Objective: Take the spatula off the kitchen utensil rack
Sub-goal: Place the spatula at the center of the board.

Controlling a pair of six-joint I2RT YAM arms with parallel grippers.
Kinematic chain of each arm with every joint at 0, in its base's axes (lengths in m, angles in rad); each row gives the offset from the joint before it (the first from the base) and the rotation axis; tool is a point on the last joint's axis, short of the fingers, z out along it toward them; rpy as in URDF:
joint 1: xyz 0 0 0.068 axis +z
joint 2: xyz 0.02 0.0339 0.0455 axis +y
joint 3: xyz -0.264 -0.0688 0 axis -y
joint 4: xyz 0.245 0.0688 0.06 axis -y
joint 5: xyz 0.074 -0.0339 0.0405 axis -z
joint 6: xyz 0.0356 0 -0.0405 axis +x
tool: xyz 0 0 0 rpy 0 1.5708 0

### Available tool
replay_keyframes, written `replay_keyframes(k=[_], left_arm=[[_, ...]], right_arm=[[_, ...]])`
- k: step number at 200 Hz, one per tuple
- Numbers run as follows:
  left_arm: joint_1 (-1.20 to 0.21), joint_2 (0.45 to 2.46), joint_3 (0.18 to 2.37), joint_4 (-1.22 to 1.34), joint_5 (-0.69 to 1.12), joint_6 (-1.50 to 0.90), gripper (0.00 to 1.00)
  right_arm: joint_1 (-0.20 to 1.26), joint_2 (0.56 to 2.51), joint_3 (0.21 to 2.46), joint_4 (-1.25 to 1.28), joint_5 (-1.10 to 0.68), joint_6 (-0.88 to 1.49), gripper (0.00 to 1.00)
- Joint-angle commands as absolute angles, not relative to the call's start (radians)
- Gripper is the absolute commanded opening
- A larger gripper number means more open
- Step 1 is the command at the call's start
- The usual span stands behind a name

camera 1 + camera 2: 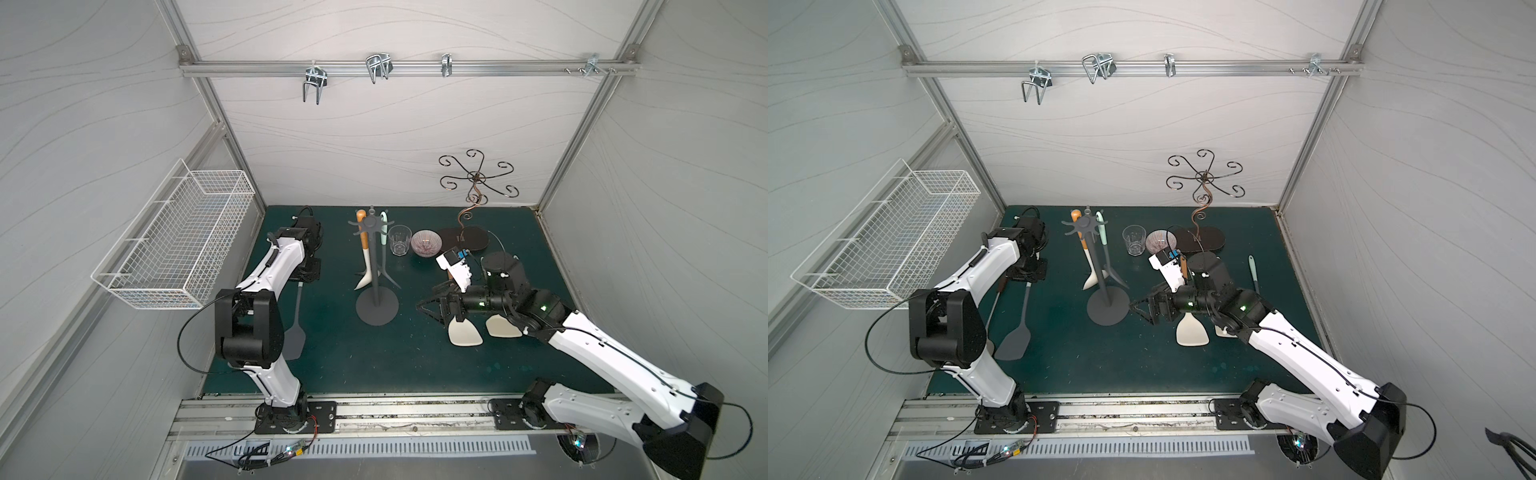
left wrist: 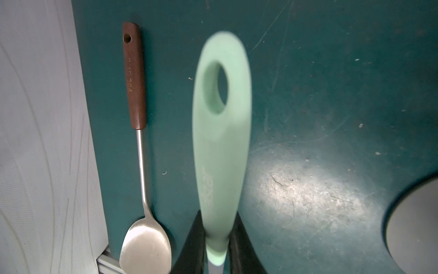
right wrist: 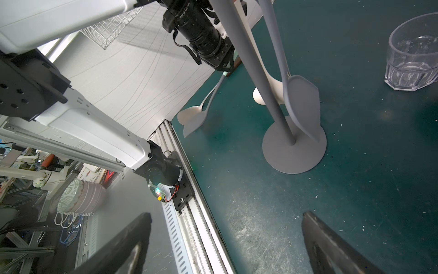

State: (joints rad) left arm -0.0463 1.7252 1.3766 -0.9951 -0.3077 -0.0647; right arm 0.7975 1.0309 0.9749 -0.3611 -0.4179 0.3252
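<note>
Our left fingers (image 2: pixel 192 246) are pinching the mint-handled spatula (image 2: pixel 221 142), well clear of the kitchen utensil rack (image 1: pixel 376 309), beside a steel spoon (image 2: pixel 147 242). We'd lay it flat before releasing; right fingers (image 3: pixel 331 246) are spread.

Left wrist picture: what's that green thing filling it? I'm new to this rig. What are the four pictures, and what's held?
Two robot arms with pincer grippers. Two pictures look down from overhead; each wrist picture rides on an arm. The green thing is the mint handle of a grey spatula, clamped in the left gripper, off the kitchen utensil rack. The right gripper is open and empty near the rack's base. A glass, a bowl and loose utensils sit on the mat.
</note>
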Motion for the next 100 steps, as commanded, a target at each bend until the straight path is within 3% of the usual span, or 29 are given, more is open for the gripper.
replay_keyframes(k=[1,100], left_arm=[[-0.043,1.763,1.409,-1.022,-0.381,-0.099,0.00],[-0.019,1.951,1.452,-1.036,-0.399,-0.129,0.00]], right_arm=[[0.803,1.012,0.971,-0.376,-0.407,0.332,0.99],[0.803,1.035,0.986,-0.377,-0.405,0.332,0.99]])
